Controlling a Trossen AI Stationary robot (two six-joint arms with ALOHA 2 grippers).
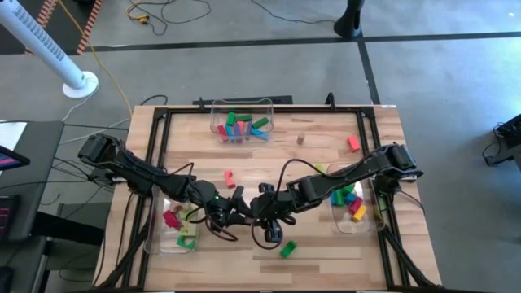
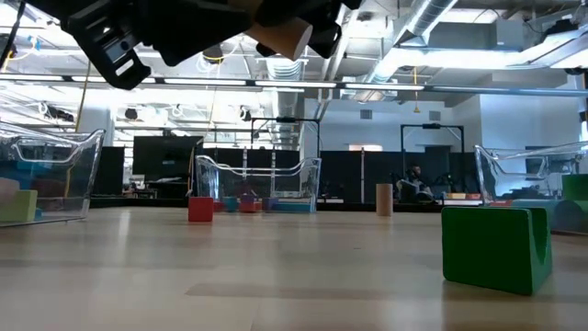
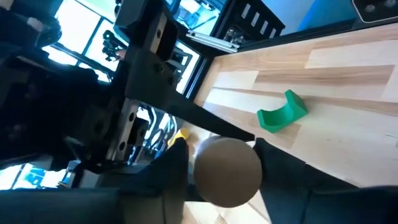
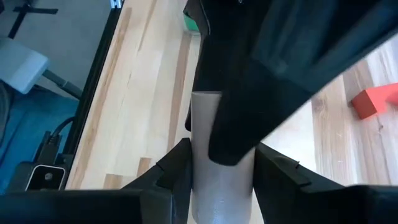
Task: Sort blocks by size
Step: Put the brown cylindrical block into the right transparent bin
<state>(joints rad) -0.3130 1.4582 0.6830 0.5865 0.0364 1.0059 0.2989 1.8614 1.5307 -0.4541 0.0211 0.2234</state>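
A tan cylinder block (image 2: 280, 37) hangs high above the middle of the table, and both grippers are shut on it. My left gripper (image 1: 236, 205) reaches in from the table's left and my right gripper (image 1: 267, 207) from the right; in the high view they hide the cylinder. The left wrist view shows its round end (image 3: 227, 171); the right wrist view shows its long side (image 4: 205, 143). A green arch block (image 1: 287, 249) rests on the table nearer the front edge. A red block (image 1: 229, 176) lies just beyond the grippers. My left gripper (image 3: 224, 174) pinches the cylinder's curved side (image 3: 200, 163) between its two fingers, with the round end face turned toward that wrist. The cylinder is lifted clear of the table. My right gripper (image 4: 221, 180) pinches the cylinder's curved side (image 4: 202, 168) between its two fingers, and the cylinder's length runs away from that wrist. The left gripper's dark finger covers the cylinder's far part.
Clear bins hold blocks: one at the far middle (image 1: 242, 126), one at the left (image 1: 175, 240), one at the right (image 1: 362, 224). A small tan cylinder (image 1: 300, 139) and a red block (image 1: 352, 143) stand loose near the far right. Bare wood lies along the front edge.
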